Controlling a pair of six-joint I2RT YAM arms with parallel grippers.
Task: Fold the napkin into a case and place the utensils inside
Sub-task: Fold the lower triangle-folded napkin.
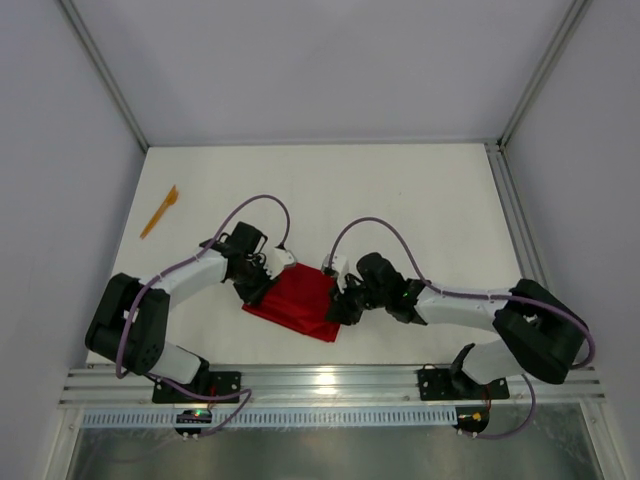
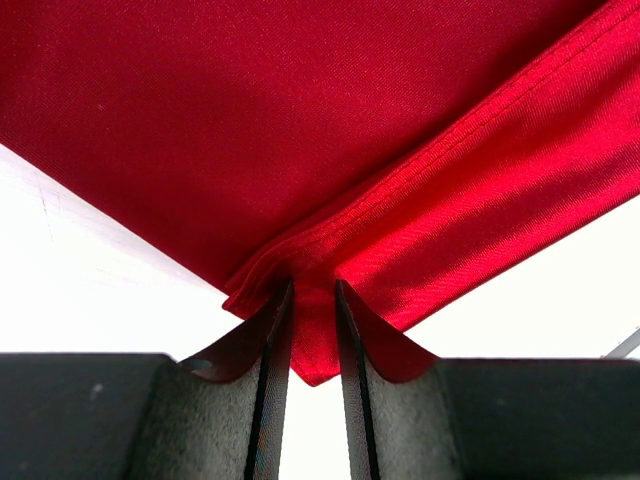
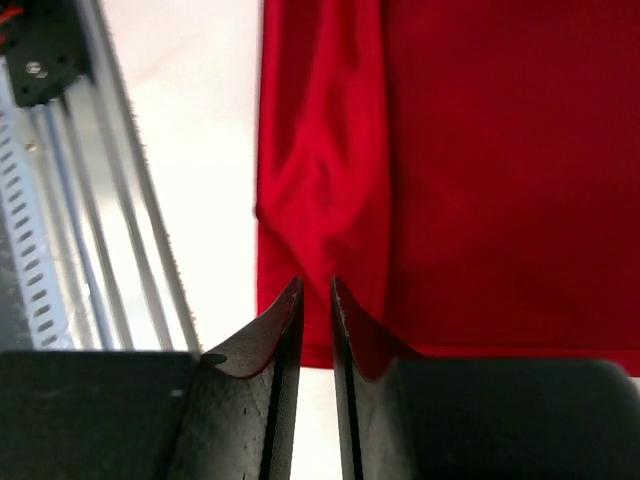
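Observation:
The red napkin (image 1: 300, 303) lies folded into a rough rectangle on the white table, between the two arms. My left gripper (image 1: 258, 290) is at its left corner. In the left wrist view the jaws (image 2: 313, 285) are part open at that layered corner of the napkin (image 2: 300, 120). My right gripper (image 1: 345, 305) is at the napkin's right edge. In the right wrist view it (image 3: 316, 282) is closing just short of the hem of the napkin (image 3: 480, 180), and wrinkles run toward the fingertips. One orange utensil (image 1: 158, 212) lies far left, away from both grippers. No other utensil is in view.
The metal rail (image 1: 320, 385) runs along the near table edge and also shows in the right wrist view (image 3: 80, 220), close to the napkin's near side. Grey walls enclose the table on the left, back and right.

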